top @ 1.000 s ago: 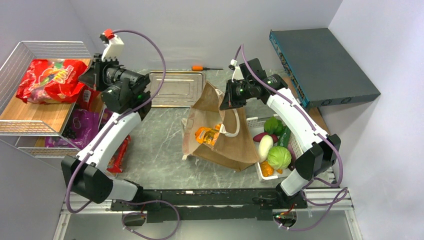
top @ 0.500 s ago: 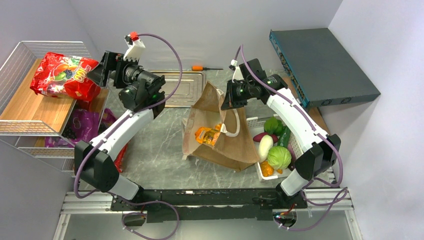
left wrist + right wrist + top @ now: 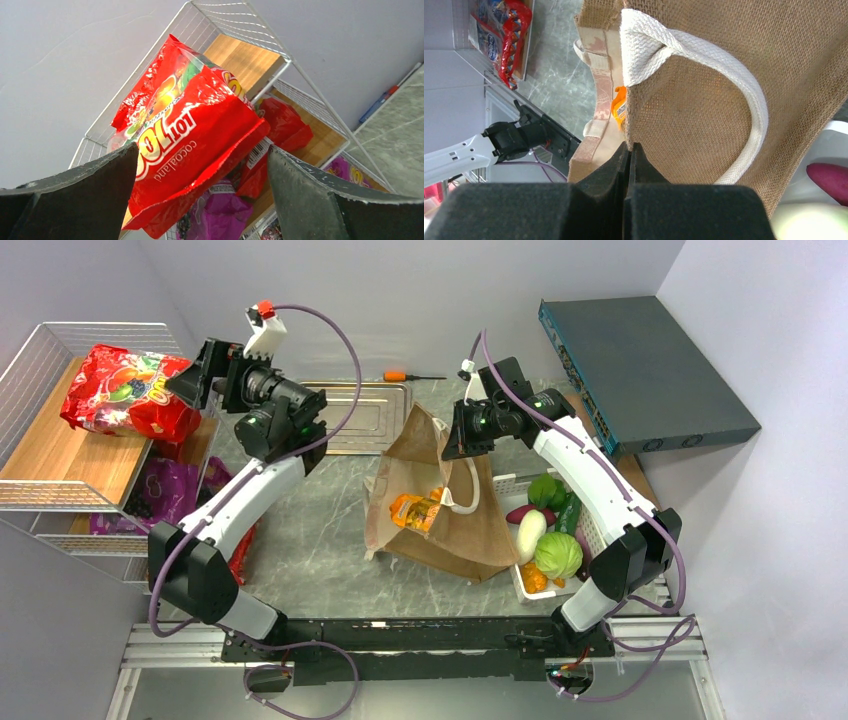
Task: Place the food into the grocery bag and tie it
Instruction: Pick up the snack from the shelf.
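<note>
Red packet [image 3: 125,390] leans at the right edge of the rack's [image 3: 90,326] top shelf, above a purple packet [image 3: 165,490] on the shelf below. Left gripper [image 3: 202,150] faces it with jaws spread wide, one finger on each side, holding nothing. The wrist view hides the packet's lower edge behind the left finger, so contact there cannot be told. A second ago those jaws were clamped on the packet, which lay flatter on the shelf; since then it has been tipped up and let go. Bare table [image 3: 310,530] lies open between the left arm and the bag [image 3: 470,530], with a tray [image 3: 352,415] behind. The bag sags at mid-table, mouth toward the left, an orange packet [image 3: 415,508] showing inside; the rest of its inside is hidden. Right gripper [image 3: 630,147] is pinched tight on the bag's rim beside the white handle [image 3: 724,85], as before. Basket [image 3: 503,478] of vegetables sits against the bag's right side, leaving little room there
</note>
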